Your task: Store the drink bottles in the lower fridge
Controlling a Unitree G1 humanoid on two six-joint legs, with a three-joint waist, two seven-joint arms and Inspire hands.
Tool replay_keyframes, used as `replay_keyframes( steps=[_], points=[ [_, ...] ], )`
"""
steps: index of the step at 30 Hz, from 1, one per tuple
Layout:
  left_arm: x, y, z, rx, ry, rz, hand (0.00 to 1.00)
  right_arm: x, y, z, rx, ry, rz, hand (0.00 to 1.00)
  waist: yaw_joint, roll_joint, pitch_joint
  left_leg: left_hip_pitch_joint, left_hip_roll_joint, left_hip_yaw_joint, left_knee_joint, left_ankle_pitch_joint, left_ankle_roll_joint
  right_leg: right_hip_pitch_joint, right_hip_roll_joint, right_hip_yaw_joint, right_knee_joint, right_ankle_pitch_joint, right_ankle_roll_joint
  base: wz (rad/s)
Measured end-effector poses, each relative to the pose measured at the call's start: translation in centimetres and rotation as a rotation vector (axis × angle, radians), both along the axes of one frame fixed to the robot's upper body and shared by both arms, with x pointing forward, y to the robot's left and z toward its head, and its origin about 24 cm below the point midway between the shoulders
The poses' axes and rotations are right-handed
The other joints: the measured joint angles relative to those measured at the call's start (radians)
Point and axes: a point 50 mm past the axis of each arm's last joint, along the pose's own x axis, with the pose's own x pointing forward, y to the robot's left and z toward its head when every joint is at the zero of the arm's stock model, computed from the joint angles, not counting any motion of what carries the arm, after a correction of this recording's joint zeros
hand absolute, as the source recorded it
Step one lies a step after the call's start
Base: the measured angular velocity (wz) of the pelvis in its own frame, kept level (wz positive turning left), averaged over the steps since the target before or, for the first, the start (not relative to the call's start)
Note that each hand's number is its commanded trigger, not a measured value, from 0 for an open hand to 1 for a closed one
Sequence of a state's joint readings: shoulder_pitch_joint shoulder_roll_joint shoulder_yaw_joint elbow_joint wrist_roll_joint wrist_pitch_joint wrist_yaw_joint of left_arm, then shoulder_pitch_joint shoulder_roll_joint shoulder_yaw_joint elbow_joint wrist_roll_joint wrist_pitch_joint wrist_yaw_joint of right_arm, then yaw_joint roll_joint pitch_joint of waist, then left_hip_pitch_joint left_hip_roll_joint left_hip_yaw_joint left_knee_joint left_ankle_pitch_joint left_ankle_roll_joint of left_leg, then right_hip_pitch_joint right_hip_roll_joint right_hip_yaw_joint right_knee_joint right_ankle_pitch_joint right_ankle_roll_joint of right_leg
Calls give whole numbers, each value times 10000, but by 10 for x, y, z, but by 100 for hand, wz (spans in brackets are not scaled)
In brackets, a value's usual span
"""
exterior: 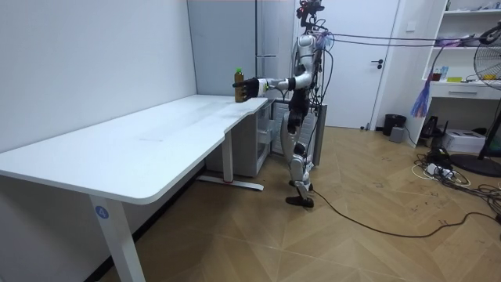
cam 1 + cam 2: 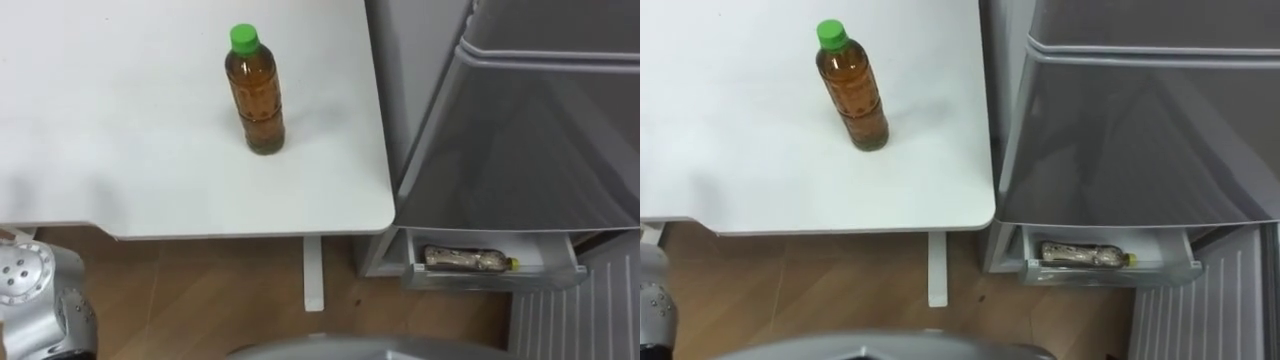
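Closest in, the silver left arm [image 2: 30, 290] enters at the lower left, above the wood floor [image 2: 200, 300]. Beyond it is the white bench [image 2: 120, 150], its end just beside the grey fridge [image 2: 520, 130].

The green-capped bottle [image 2: 255, 95] stands upright on the bench near that end. It is clear plastic and full of amber-brown drink, with a bright green screw cap and a see-through label band round its lower half. In the eye views nothing touches it.

In the room view the robot stands at the bench's far end before the fridge, its left hand [image 1: 250, 88] held out level at bottle height. Hand and bottle overlap there, so the gap between them cannot be judged, and I cannot tell whether the hand is open or curled.

Well apart from the hand, low to the robot's right, the fridge's white bottom drawer [image 2: 490, 278] is open. A yellow-capped bottle [image 2: 465, 260] of brown drink lies on its side in it, cap to the right.
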State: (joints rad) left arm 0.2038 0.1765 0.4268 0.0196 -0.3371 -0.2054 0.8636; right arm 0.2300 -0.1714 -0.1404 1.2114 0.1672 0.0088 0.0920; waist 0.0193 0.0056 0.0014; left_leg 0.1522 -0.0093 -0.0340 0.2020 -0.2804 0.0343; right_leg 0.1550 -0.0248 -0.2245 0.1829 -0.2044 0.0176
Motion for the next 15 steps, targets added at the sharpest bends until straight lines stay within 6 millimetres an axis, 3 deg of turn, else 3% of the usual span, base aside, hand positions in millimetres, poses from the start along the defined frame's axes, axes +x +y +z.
replay_keyframes(
  steps=[7,11,15],
  points=[
    [22,-23,20,1049,-399,-2407,0,5,1,-1,339,-39,271,0,-171,71,26,-8,-30,-3,16,30,36,45,-30,-1,-145,2,-2,0],
    [34,-41,36,1529,-1009,-4133,0,6,0,-2,522,17,259,0,-260,124,102,-14,-25,0,-10,29,37,29,-39,6,-145,2,-2,0],
    [40,-53,37,1635,-1062,-5340,0,9,-1,-1,551,63,310,0,-512,181,161,-14,-37,12,-43,36,46,13,-33,23,-144,2,-2,0]
  ],
)
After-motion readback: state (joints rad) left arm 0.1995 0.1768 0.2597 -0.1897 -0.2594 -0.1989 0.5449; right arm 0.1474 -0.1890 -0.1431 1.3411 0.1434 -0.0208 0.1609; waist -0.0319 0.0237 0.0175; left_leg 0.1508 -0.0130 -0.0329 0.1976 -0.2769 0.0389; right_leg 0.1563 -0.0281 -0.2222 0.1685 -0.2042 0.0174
